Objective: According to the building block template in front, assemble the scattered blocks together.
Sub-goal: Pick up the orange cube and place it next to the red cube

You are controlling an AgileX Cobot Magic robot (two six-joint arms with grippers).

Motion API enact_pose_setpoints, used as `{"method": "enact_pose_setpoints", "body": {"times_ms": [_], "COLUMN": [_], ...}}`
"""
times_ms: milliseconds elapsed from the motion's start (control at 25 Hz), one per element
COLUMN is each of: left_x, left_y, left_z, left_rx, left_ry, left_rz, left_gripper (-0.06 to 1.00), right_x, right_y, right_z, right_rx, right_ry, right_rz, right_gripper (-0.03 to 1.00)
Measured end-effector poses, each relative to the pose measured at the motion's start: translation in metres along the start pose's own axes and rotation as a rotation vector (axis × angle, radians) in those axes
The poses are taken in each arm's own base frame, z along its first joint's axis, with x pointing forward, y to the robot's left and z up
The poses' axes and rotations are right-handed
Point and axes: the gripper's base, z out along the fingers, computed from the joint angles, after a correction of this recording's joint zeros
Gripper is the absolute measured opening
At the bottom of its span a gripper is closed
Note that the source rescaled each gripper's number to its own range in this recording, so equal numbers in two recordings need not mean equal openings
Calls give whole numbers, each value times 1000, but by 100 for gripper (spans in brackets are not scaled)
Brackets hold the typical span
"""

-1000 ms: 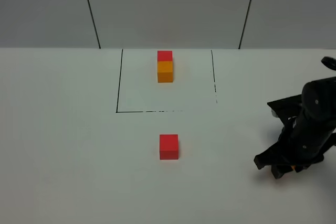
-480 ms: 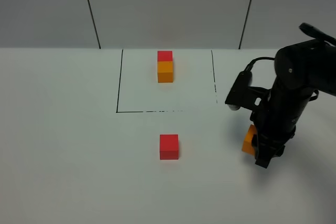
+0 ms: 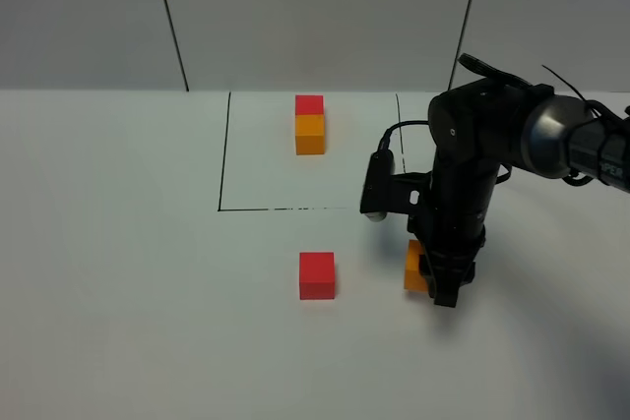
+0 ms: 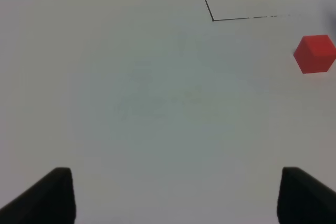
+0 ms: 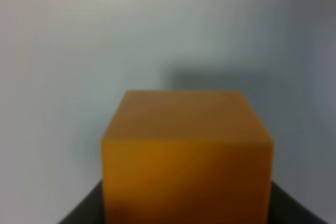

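The building block template (image 3: 309, 125), a small red cube joined to an orange one, stands inside the black-line square (image 3: 222, 154) at the back. The scattered red cube (image 3: 317, 274) sits on the white table in front of the square; it also shows in the left wrist view (image 4: 315, 53). My right gripper (image 3: 434, 280) is shut on the scattered orange cube (image 3: 415, 268) and holds it low, to the right of the red cube with a gap between them. The orange cube fills the lower middle of the right wrist view (image 5: 186, 156). My left gripper (image 4: 177, 184) is open and empty over bare table.
The white table (image 3: 118, 292) ends at a grey panelled wall (image 3: 315, 17) behind the square. The right arm (image 3: 472, 154) rises over the square's front right corner. The left arm is out of the exterior view.
My right gripper has lifted the orange cube from the table's right side and carried it left, towards the red cube. The red cube and the template have not moved.
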Motion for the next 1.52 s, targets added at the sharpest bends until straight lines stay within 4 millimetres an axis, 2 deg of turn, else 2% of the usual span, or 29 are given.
{"method": "enact_pose_setpoints", "body": {"times_ms": [280, 600, 1160, 1520], "left_x": [0, 0, 0, 0], "left_y": [0, 0, 0, 0], "left_z": [0, 0, 0, 0], "left_rx": [0, 0, -2, -2], "left_ry": [0, 0, 0, 0], "left_rz": [0, 1, 2, 2], "left_gripper": [71, 71, 71, 71], "right_x": [-22, -33, -47, -54], "right_y": [-8, -7, -5, -5], "right_z": [14, 33, 43, 41], "right_rx": [9, 2, 34, 54], "right_ry": [7, 18, 12, 27], "right_rz": [-59, -86, -125, -157], "right_gripper": [0, 0, 0, 0]}}
